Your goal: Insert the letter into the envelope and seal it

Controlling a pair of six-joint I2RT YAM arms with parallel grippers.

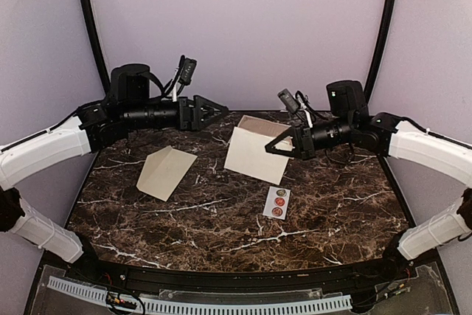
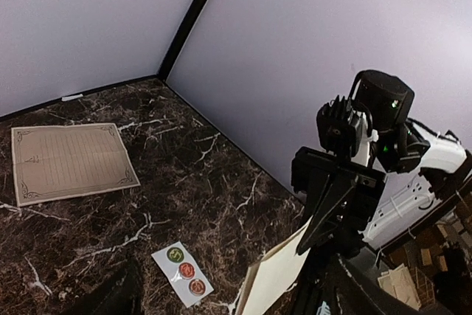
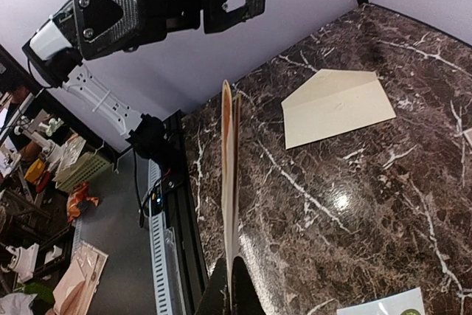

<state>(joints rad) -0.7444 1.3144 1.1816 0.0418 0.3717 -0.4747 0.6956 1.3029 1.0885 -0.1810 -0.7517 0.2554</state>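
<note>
While right tool (image 3: 232,285) pinches letter (image 3: 229,182) edge-on, faces hidden.

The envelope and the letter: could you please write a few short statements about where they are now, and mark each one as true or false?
1. The right gripper is shut on the letter, which stands raised and does not lie flat. True.
2. The left gripper holds the envelope. False: its jaws are open and empty, and the envelope lies flat on the table.
3. The sticker strip shows three round dots. True.
4. The letter is inside the envelope. False: the two are apart, with bare table between them.
5. A bordered sheet lies flat near the back wall. True.
</note>
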